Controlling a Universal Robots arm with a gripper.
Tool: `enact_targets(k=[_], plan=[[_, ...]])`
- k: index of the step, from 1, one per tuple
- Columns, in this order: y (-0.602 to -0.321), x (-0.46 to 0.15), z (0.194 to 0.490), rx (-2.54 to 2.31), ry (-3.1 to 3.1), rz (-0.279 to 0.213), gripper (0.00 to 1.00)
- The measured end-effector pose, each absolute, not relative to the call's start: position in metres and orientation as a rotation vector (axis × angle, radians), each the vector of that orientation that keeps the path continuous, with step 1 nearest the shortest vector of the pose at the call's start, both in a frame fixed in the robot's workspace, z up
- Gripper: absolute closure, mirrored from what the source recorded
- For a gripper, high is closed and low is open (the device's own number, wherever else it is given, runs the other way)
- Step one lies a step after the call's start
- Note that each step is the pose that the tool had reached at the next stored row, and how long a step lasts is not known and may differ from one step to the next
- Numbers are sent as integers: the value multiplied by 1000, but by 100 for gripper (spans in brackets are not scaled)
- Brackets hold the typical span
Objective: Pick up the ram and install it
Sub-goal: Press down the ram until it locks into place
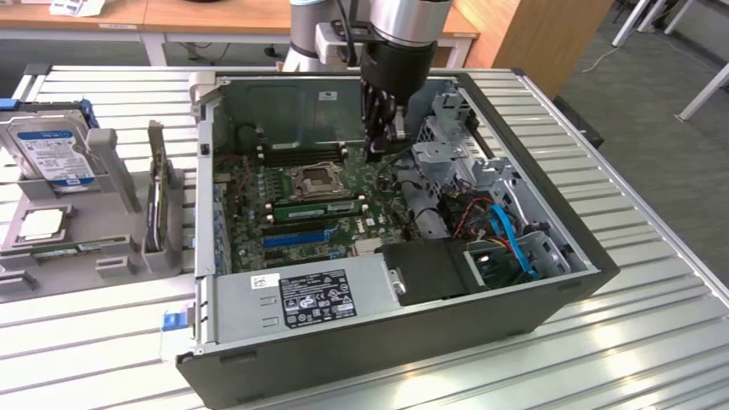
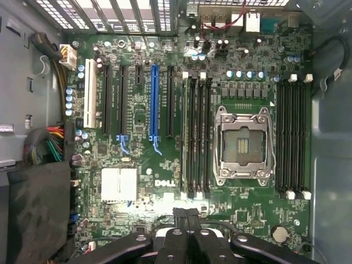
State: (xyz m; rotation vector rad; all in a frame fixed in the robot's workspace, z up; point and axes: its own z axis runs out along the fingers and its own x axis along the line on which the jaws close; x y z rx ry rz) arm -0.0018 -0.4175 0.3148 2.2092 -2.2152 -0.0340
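Green and thin, the ram (image 1: 319,207) looks seated in a memory slot between the CPU socket (image 1: 313,179) and the blue expansion slot (image 1: 302,237), its long axis running across the exterior view, down-left of your gripper (image 1: 384,147), whose jaws are pinched together, apparently on nothing.

Slatted metal table (image 1: 638,342) — wooden desks (image 1: 205,13) behind, grey carpet floor (image 1: 644,81).

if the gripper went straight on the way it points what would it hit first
The gripper would probably meet the motherboard first, by the ends of the memory slots; depth is unclear.
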Motion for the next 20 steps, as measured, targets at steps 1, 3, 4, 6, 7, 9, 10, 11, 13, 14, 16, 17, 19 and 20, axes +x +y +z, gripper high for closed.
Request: enact_targets(k=[1,3,4,6,7,9,10,11,13,14,16,17,19,20], plan=[[-418,-2,314,2209,-2215,-34,90],[-418,-2,313,2209,-2215,-34,90],[-418,-2,312,2209,-2215,-34,90],[-417,-2,311,2209,-2215,-34,90],[-418,-2,310,2209,-2215,-34,90],[-418,-2,309,2209,-2215,-34,90],[-418,-2,308,2209,-2215,-34,90],[-418,-2,307,2209,-2215,-34,90],[-418,-2,306,2209,-2215,-34,90],[-418,-2,305,2209,-2215,-34,90],[-418,-2,304,2209,-2215,-34,90],[-418,-2,303,2209,-2215,-34,90],[-418,-2,302,2209,-2215,-34,90],[-418,-2,301,2209,-2215,-34,90]])
